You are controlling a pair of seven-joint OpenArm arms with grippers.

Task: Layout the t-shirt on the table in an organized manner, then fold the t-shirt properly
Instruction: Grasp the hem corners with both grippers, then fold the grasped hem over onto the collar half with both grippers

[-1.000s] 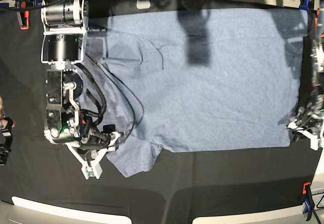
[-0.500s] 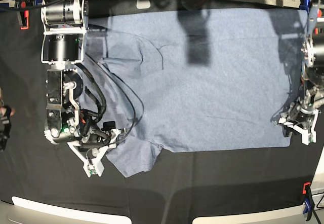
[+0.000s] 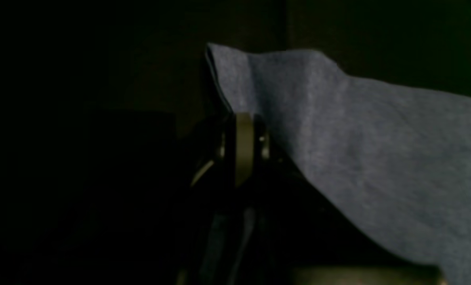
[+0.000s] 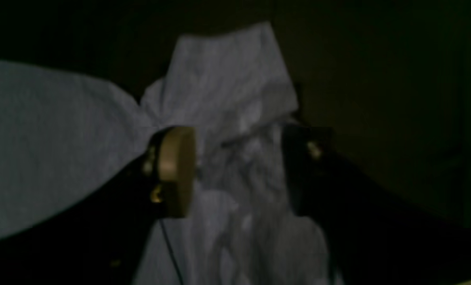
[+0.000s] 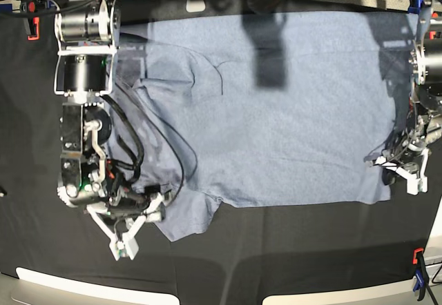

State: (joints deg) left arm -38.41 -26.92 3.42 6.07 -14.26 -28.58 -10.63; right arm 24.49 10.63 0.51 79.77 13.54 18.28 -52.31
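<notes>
A: Base view first: where is the t-shirt (image 5: 276, 112)?

B: Spread flat on the black tabletop (image 5: 290, 250), covering most of its middle, plain side up. One sleeve points toward the near edge of the tabletop, close to the right hand (image 5: 128, 232).

A: What are the hands doing?

B: In the left wrist view the left hand (image 3: 243, 146) is pressed together, pinching a raised corner of the shirt's hem. In the right wrist view the right hand's fingers (image 4: 176, 170) stand spread, with bunched sleeve cloth lying between them, not gripped.

A: Anything in the way?

B: The right arm and its black cables (image 5: 138, 146) lie over the shirt's collar end, hiding that side and the far sleeve. A dark shadow falls across the shirt's far half.

A: And around the shirt?

B: An orange clamp (image 5: 32, 27) sits at the tabletop's far corner beyond the right arm; another orange clamp (image 5: 418, 257) and a blue clamp (image 5: 419, 284) are at the near corner past the left hand.
</notes>
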